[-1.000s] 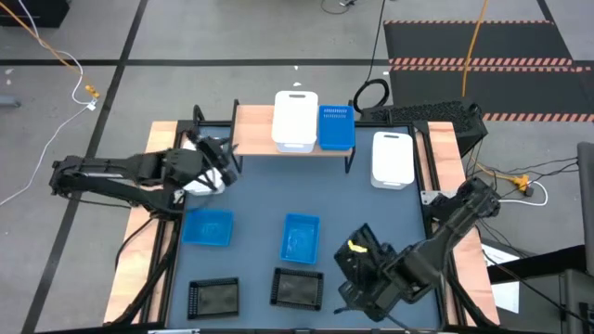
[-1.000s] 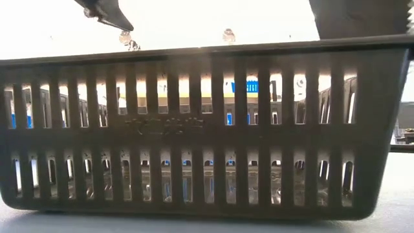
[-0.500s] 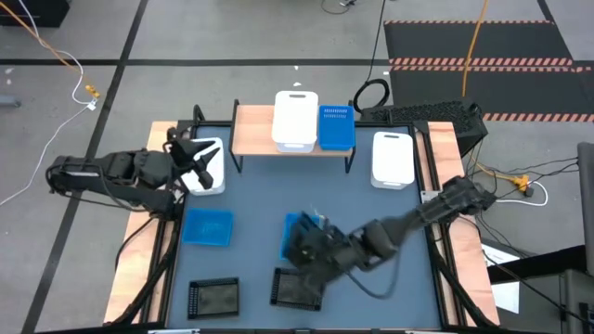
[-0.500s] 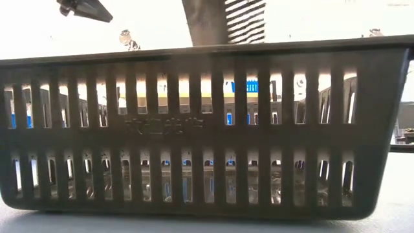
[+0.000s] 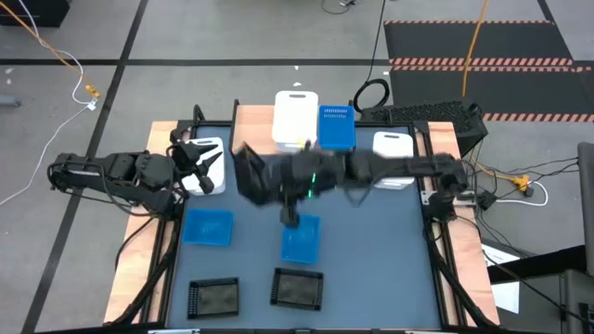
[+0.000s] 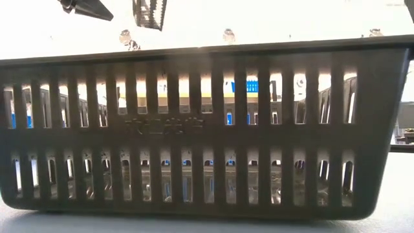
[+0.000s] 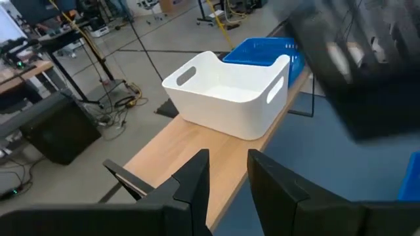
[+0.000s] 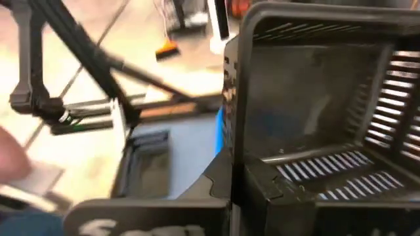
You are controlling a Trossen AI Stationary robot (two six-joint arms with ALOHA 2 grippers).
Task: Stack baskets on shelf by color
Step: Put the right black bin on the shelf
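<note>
My right gripper point(image 5: 271, 178) reaches across the middle of the table, shut on a black basket point(image 5: 248, 176) that hangs above the mat just in front of the shelf point(image 5: 252, 130). On the shelf stand a white basket point(image 5: 295, 119) and a blue basket point(image 5: 336, 128). My left gripper point(image 5: 197, 160) hovers open over another white basket point(image 5: 208, 167) at the table's left, with nothing between its fingers point(image 7: 197, 177). Two blue baskets point(image 5: 207, 227) point(image 5: 300, 241) and two black ones point(image 5: 213, 297) point(image 5: 297, 288) rest on the mat. My right gripper holds the black basket by one wall's edge point(image 8: 230, 151), coming level from the table's right side. The basket is lifted clear and tipped, its open inside point(image 8: 315, 118) facing the wrist camera. Blur and the basket hide how the fingers lie on the wall.
A third white basket point(image 5: 392, 158) sits on the mat at the far right. The near black basket point(image 6: 207, 129) fills the low view. Black frame posts stand at the table's sides, and cables and a large black box-like object lie beyond the far right corner.
My right gripper has swept from the table's near right corner toward the far left and upward, rolling its wrist, carrying the black basket over the blue one to just before the shelf. My left gripper has drawn back toward the left edge and then held still.
</note>
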